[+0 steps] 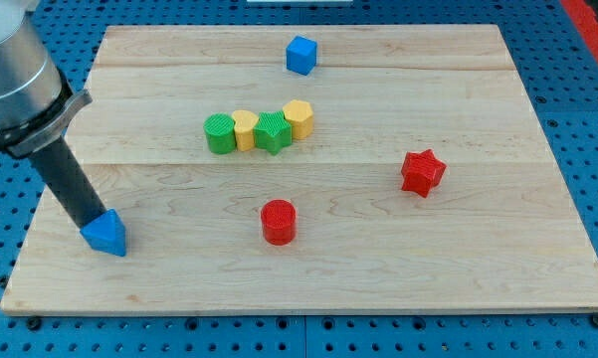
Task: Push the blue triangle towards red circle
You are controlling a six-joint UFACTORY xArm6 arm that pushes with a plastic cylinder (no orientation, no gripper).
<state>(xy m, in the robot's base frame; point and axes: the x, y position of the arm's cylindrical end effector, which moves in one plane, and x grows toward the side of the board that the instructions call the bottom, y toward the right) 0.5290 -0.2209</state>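
Note:
The blue triangle (106,234) lies near the view's lower left of the wooden board (308,268). The red circle (278,221) stands to its right, near the board's lower middle, well apart from it. My tip (87,231) sits on the board right against the triangle's left side, with the dark rod rising up and to the left from it.
A blue cube (301,54) sits at the view's top middle. A row of a green circle (219,133), a yellow block (245,129), a green star (272,131) and a yellow hexagon (299,118) lies in the middle. A red star (422,172) is at the right.

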